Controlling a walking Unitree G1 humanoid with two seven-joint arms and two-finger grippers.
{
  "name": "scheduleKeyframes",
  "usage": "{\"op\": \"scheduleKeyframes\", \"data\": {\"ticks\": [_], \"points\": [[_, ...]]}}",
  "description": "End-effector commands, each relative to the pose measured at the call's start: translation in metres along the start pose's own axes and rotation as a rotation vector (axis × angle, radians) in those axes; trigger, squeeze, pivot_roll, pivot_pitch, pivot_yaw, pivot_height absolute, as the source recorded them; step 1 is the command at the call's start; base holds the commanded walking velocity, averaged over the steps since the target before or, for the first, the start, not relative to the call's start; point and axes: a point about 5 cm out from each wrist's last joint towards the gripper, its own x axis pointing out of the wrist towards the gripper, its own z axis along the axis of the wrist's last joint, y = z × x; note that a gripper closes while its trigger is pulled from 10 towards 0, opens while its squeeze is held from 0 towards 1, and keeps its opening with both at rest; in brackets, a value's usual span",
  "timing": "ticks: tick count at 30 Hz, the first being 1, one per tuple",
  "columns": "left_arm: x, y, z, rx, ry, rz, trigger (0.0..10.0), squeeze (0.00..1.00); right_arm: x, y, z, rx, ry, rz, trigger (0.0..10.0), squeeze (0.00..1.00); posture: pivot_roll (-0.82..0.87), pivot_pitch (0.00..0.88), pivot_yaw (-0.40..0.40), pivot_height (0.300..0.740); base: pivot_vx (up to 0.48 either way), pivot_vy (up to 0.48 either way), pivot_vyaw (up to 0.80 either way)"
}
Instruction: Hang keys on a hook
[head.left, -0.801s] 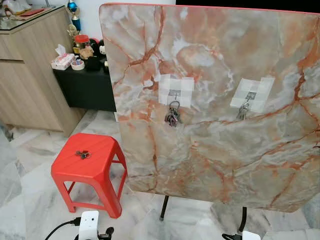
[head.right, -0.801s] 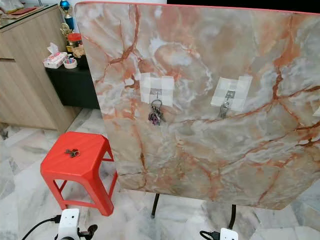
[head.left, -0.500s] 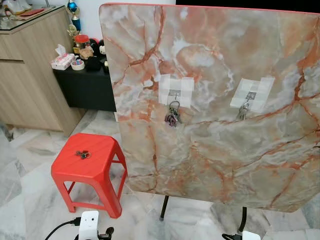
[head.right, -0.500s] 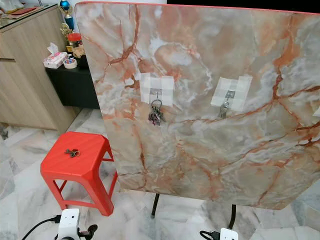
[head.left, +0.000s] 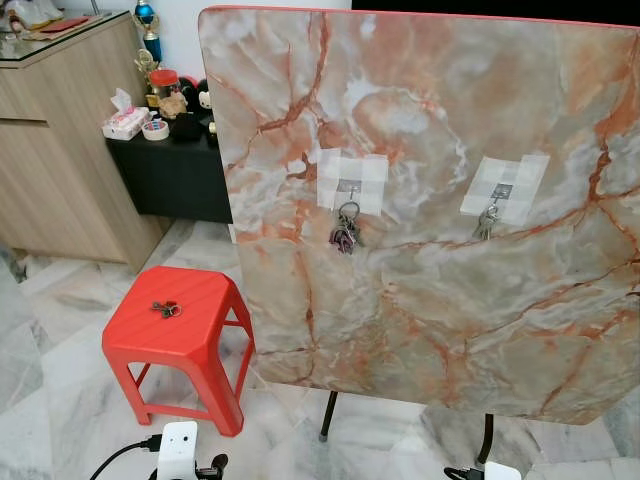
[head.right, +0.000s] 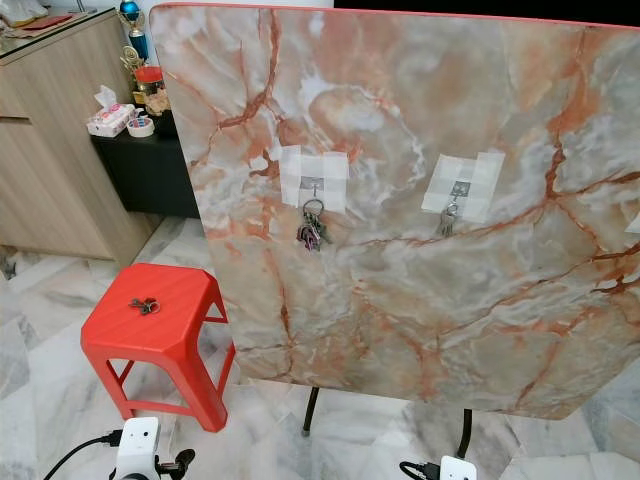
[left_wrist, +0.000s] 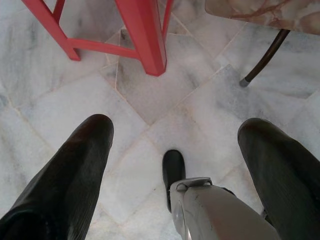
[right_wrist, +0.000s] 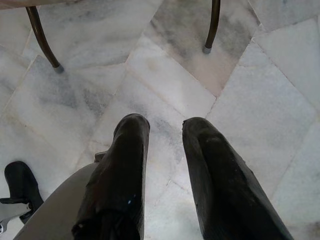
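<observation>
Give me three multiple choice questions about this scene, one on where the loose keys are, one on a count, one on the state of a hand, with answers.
1. Where do the loose keys lie?
A. On the red stool
B. On the floor
C. On the black cabinet

2. How many taped hooks on the marble board carry keys?
A. None
B. One
C. Two

3. How is the left hand?
A. Shut on keys
B. Open, holding nothing
C. Gripping a stool leg

Answers:
1 A, the keys rest on the seat of the red stool.
2 C, the left hook holds a key bunch and the right hook holds a smaller set.
3 B, its fingers are spread wide over bare floor.
</observation>
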Motion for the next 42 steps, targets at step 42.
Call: {"op": "scheduleKeyframes", "data": {"ticks": [42], "points": [[-0.005, -0.001, -0.022, 0.008, 0.096, -0.006, 10.0, 0.0, 0.006, 0.015, 0.026, 0.0, -0.019, 0.129, 10.0, 0.0, -0.01, 0.0, -0.065, 0.74, 0.0, 0.0, 0.0]]}}
